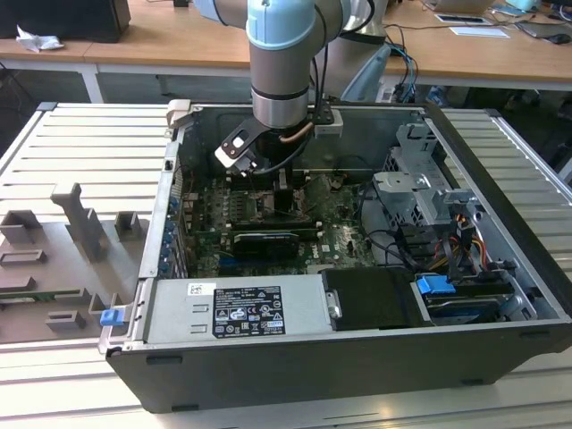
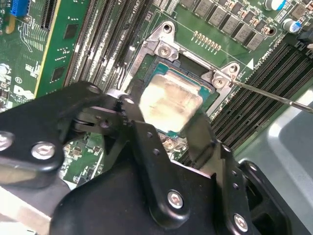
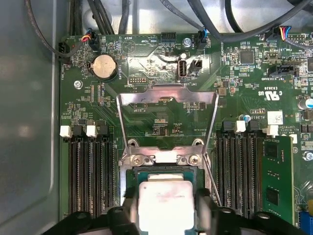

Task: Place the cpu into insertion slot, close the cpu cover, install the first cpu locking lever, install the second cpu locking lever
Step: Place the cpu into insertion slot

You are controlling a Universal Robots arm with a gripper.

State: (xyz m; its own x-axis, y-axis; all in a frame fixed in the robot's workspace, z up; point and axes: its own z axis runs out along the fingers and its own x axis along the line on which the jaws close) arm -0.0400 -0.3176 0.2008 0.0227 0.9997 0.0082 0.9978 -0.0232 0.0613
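Cpu, a small flat square chip with a pale silvery metal face, is pinched at two opposite edges by the black claw. It lies over the square dark insertion slot; whether it is seated cannot be told. The thin silvery cpu cover stands swung open above the green motherboard.

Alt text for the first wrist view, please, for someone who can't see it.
The claw grips the cpu by two opposite edges, right over the insertion slot. Beyond it the cpu cover is flipped open over the green motherboard, with memory slots on both sides.
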